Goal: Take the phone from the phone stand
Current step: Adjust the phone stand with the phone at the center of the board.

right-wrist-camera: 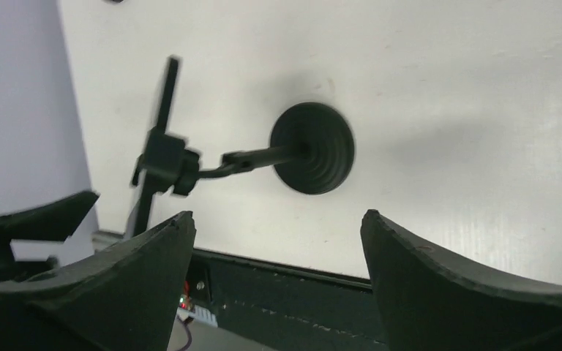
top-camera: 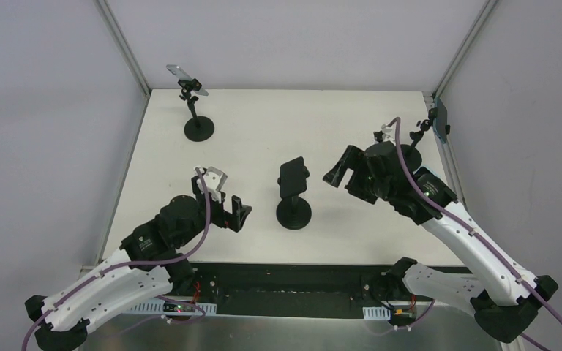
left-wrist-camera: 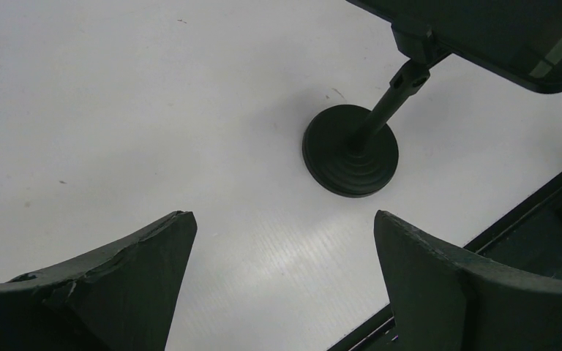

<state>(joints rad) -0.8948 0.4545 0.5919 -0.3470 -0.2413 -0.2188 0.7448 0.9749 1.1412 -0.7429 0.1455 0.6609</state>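
a flat, black, round-cornered phone [top-camera: 293, 176] sits gripped at the top of a black phone stand [top-camera: 293, 213] near the middle of the white, faintly ribbed table [top-camera: 263, 117]. it is tilted on a thin stem above a round, stepped disc base [left-wrist-camera: 350, 150]. from the left wrist the phone's upper face looks smooth and glossy, with a pale strip along one edge (a reflection, perhaps), and the base shows concentric ridges. in the right wrist view the phone is edge-on and blurred, a thin dark bar held by a blocky clamp [right-wrist-camera: 165, 162] on a jointed neck.

the left gripper [top-camera: 240, 213] hovers just left of the stand, its matte, wedge-shaped fingers [left-wrist-camera: 132, 285] spread wide over bare table. the right gripper [top-camera: 334, 174] hangs to the stand's right, apart from the phone, its fingers [right-wrist-camera: 446, 285] likewise wide apart and holding nothing.

toward the back, a silver phone [top-camera: 184, 77] perches on a second black stand [top-camera: 198, 129], and a dark phone [top-camera: 440, 119] is held up by the right edge.
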